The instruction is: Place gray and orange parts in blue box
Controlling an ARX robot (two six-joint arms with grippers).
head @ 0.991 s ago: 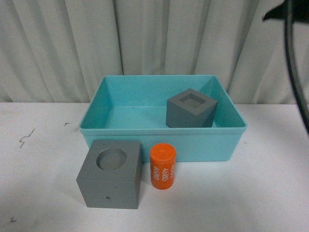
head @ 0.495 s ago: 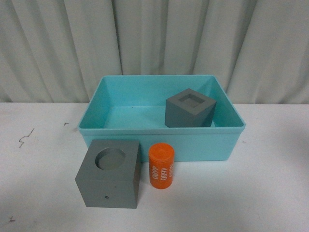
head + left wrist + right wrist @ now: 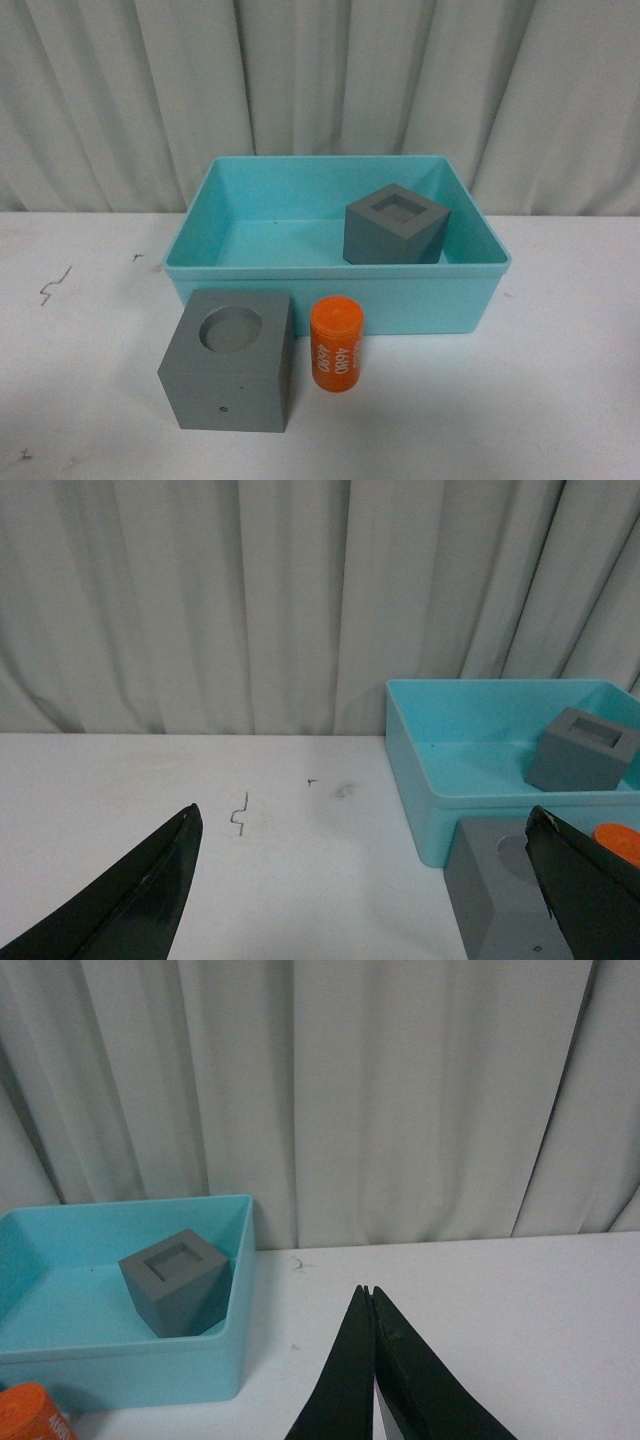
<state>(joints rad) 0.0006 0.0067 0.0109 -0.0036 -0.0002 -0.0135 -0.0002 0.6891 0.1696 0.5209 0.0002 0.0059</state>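
The turquoise blue box (image 3: 336, 276) stands at the middle of the white table. A gray cube with a square recess (image 3: 394, 224) rests inside it at the right. In front of the box sit a gray cube with a round recess (image 3: 228, 360) and, to its right, an upright orange cylinder (image 3: 336, 342) with white digits. Neither arm shows in the front view. In the left wrist view my left gripper (image 3: 365, 825) is open over bare table, left of the round-recess cube (image 3: 500, 890). In the right wrist view my right gripper (image 3: 365, 1291) is shut and empty, to the right of the box (image 3: 130, 1360).
A pale pleated curtain (image 3: 320, 90) hangs close behind the table. Small dark marks (image 3: 52, 285) dot the white tabletop at the left. Bare table lies to the left and right of the box.
A dark arm and cable at the front view's upper right one second ago has gone out of frame. The box and parts have stayed in place.
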